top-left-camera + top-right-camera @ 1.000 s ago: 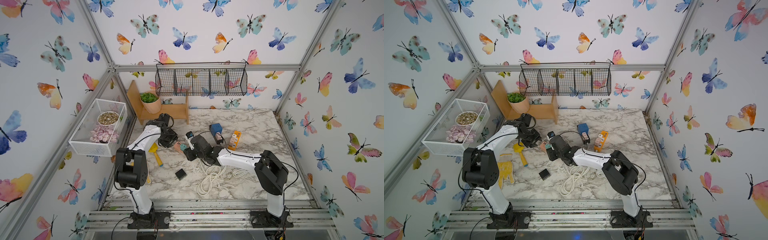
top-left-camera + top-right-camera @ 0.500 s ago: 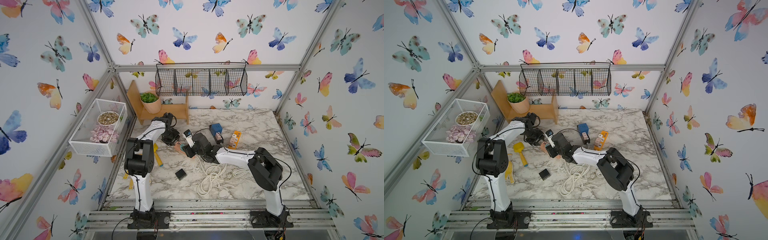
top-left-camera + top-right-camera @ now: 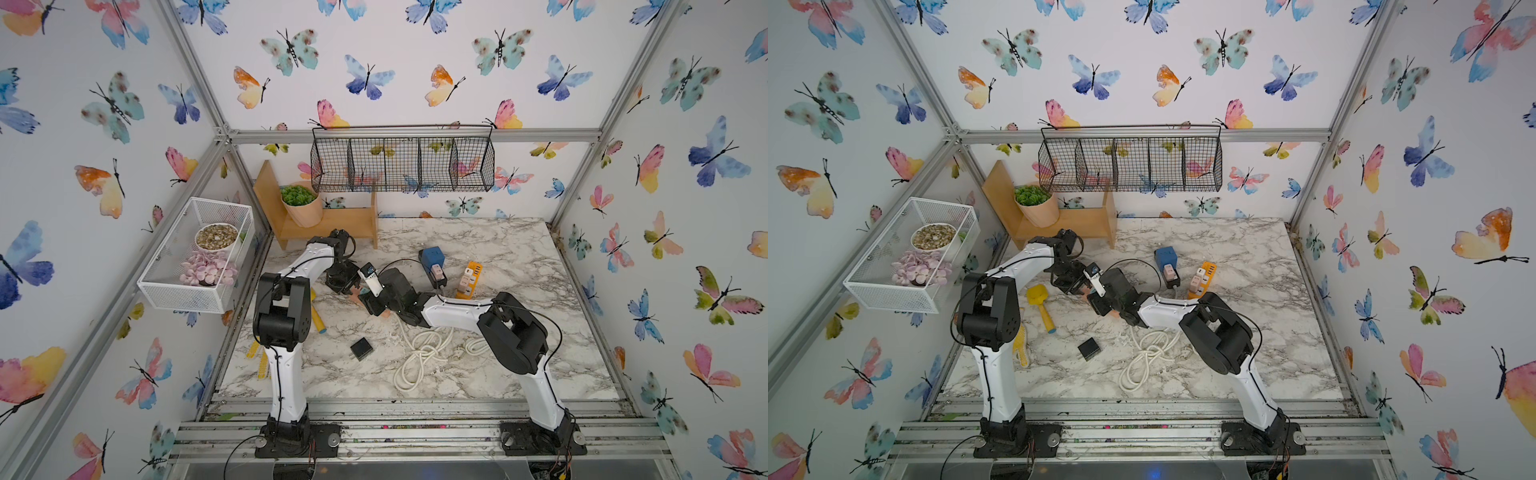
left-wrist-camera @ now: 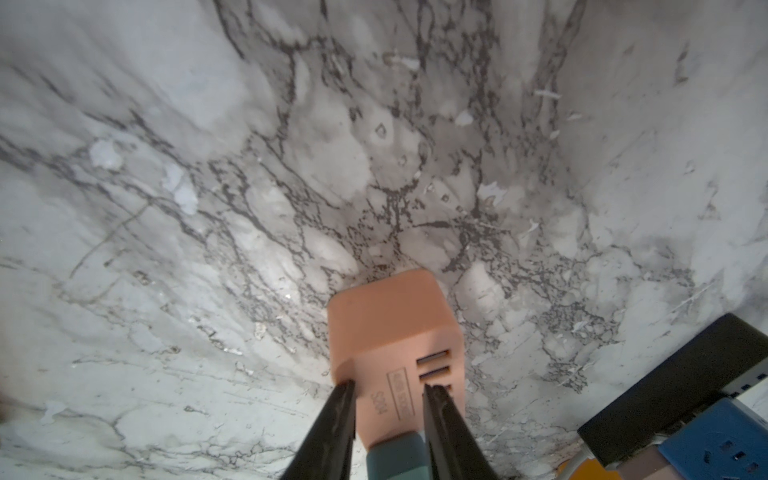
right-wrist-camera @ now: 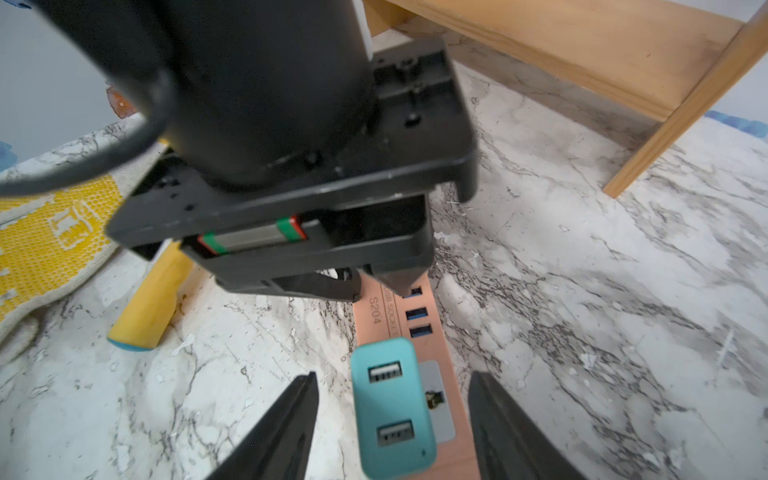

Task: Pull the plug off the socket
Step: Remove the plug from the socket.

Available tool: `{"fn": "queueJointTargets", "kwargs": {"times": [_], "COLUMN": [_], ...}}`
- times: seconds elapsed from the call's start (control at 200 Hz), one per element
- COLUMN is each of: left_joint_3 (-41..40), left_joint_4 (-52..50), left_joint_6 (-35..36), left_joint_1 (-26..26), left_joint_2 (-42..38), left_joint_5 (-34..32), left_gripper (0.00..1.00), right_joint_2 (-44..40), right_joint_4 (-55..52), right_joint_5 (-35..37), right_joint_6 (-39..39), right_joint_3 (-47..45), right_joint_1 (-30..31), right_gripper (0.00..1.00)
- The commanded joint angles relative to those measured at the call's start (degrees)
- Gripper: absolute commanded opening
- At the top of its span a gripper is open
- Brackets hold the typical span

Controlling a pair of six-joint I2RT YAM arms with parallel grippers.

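Around the teal plug (image 5: 392, 409), right gripper (image 5: 391, 376) gapes.

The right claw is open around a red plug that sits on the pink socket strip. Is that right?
Not quite. The plug is teal, not red, as the right wrist view shows. The rest is right: the right gripper is open around it, and it sits on the pink socket strip.
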Motion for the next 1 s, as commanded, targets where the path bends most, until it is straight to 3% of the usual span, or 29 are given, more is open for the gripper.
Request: {"fn": "queueJointTargets", "kwargs": {"times": [0.0, 0.726, 0.996], "left_joint_3": [-2.0, -1.4, -1.6], "left_joint_4": [-1.3, -3.7, -3.9], "left_joint_6": [-0.4, -0.7, -0.5], "left_joint_1": [-0.5, -1.6, -1.9], "left_joint_2": [1.5, 4.2, 4.6], "left_joint_5": [-2.0, -4.9, -5.7], "left_gripper": [0.32, 0.32, 0.32], "right_joint_2": [1.4, 3.0, 1.3], "right_joint_4": [-0.5, -4.3, -3.8], "right_joint_5": [1.6, 3.1, 2.8], "right_joint_6": [-0.6, -4.3, -8.2], "right_joint_3": [2.2, 3.2, 2.6], "right_joint_1": [-0.3, -0.4, -0.4], "right_gripper": [0.61, 0.41, 0.07]}}
